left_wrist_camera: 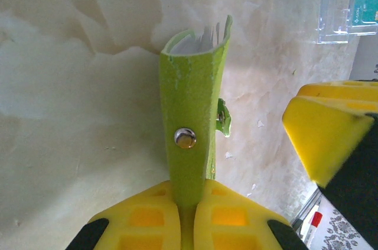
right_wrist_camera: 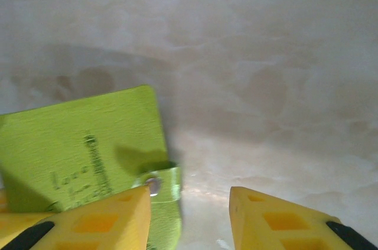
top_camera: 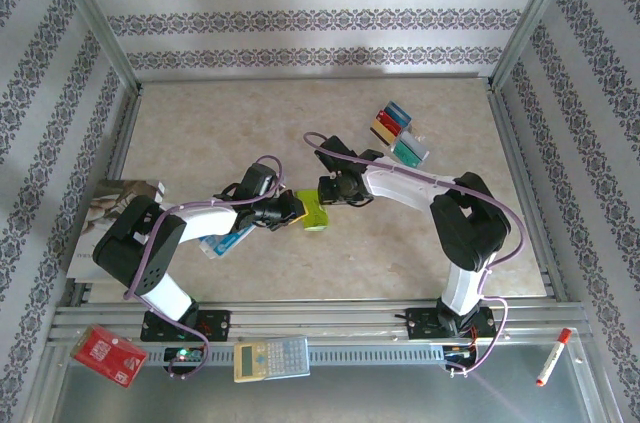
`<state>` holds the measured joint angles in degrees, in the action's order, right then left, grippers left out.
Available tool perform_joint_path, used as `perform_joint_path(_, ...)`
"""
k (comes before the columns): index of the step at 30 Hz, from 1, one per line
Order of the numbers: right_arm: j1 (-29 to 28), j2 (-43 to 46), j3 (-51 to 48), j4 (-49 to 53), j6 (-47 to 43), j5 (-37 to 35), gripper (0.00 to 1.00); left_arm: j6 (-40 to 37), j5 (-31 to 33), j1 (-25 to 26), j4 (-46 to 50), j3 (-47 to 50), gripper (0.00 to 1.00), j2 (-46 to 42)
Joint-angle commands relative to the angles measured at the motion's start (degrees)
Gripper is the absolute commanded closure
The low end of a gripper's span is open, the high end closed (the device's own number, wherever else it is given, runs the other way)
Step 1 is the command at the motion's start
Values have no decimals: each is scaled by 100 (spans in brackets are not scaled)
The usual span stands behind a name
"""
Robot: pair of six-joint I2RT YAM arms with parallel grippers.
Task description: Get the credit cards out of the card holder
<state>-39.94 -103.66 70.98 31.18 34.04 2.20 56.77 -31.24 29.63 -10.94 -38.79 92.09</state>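
Edgewise, left gripper pinches card holder (inside unclear).

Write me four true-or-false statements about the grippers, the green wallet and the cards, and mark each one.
1. The left gripper is clamped on the card holder. True.
2. The right gripper is closed on a card. False: its fingers are spread and the gap between them is empty. It sits just beside the card holder.
3. Several credit cards lie together on the table, farther from the arm bases than the right gripper. True.
4. The calculator sits at the far edge of the table. False: it lies at the near rail, between the two arm bases.
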Motion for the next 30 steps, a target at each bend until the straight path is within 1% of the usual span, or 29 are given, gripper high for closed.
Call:
perform_joint_path(1,-97,-147,108,-139,-117,504,58,-158,-48,16,206,-32,100,63)
perform_joint_path(4,-118,-282,168,-147,-94,621,57,-167,-71,11,193,-40,100,73)
perform_joint_path(14,-157,-714,466,126,-143,557,55,-202,-99,16,206,-33,100,98)
perform_joint_path(24,-146,-810,663,755,-73,-337,61,-215,-50,15,265,-12,100,83)
perform_joint_path(30,-161,-685,650,901,-23,-594,63,-217,-40,14,281,-15,100,89)
